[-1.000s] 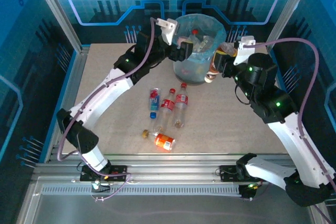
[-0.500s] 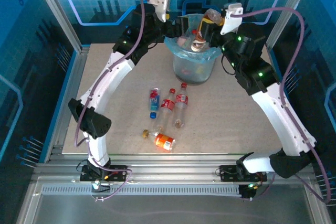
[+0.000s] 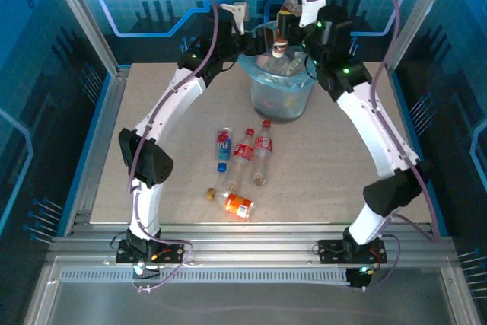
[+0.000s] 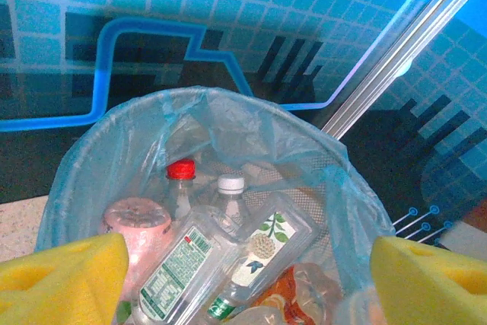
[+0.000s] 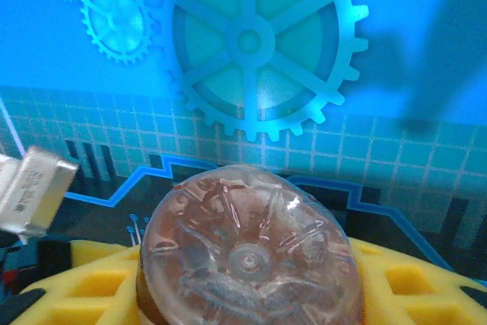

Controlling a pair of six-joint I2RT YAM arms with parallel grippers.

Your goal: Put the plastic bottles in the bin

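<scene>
Your right gripper point(image 5: 251, 287) is clamped on a bottle point(image 5: 247, 226), with a yellow pad on each side of its body and its ribbed base facing the wrist camera. From above, it hangs over the mouth of the bin point(image 3: 278, 104). Your left gripper point(image 4: 249, 264) has its pads apart with nothing between them. It sits just over the bin's rim and looks down on the bottles already inside point(image 4: 228, 256).

Four more lie on the table point(image 3: 342, 157):
- one with a blue label point(image 3: 222, 145)
- two with red labels point(image 3: 242, 159) point(image 3: 262, 150), close together
- one with an orange label point(image 3: 237, 205), nearer you and with its neck end against the base of a red one

Expect all of them to be light. You cannot tell from here whether any still holds liquid. The clear walls look thin, so they will likely dent under a hard squeeze. They are smooth and round, so a bottle may roll off or slip out of the pads if you catch it off-centre.

Take each one across the middle of its body, on the label, with the jaws square to its long axis. Avoid the tapered neck and the cap, where the foam has little to bear on.

The orange one and the blue one have the most free space around their middles. The red pair looks too tight for a pad to drop between without nudging its neighbour. A drop into the bin should do them no harm.
</scene>
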